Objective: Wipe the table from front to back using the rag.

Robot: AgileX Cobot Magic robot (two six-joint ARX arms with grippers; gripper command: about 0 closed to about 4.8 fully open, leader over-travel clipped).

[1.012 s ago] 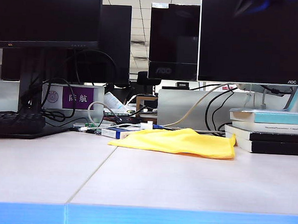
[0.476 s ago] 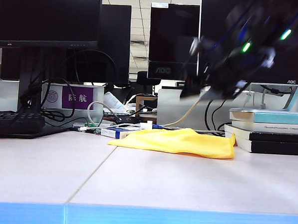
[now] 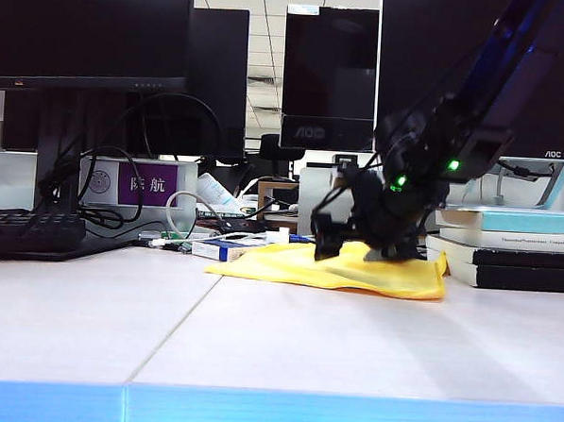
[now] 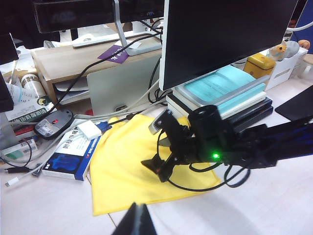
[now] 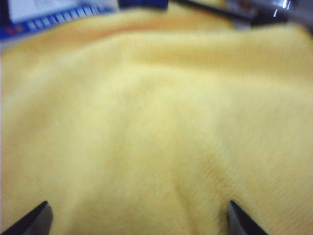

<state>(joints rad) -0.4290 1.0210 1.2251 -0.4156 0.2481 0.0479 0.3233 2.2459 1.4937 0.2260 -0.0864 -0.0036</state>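
Desk (image 3: 284,348): big pale off-white top with a faint grain, a seam running back from the blue-lit front edge; it carries everything here.
Monitors (image 3: 88,31): dark screens stand in a row behind the rag, at the far edge of the desk.
Right arm (image 3: 497,80): here it is, reaching down from above the books towards the rag, green lights glowing on it.
Books (image 3: 512,247): a stack just beside the rag, on its right in the exterior view; a pale blue cover tops the pile.
Rag (image 3: 354,272): bright yellow, lying rumpled and flat on the desk near the back, between the books and a blue-and-white box.
Box (image 4: 71,156): blue and white, just beside the rag, on the side away from the books; one corner touches the cloth or slips under it.
Right hand (image 3: 351,243): poised right over the middle of the rag, fingers spread wide apart and holding nothing; the right wrist view shows both fingertips (image 5: 34,220) low over the cloth, which fills the picture. Whether they touch it, I cannot tell.
Left hand (image 4: 137,223): only a dark tip shows, above the desk on the near side of the rag; closed, gripping nothing.
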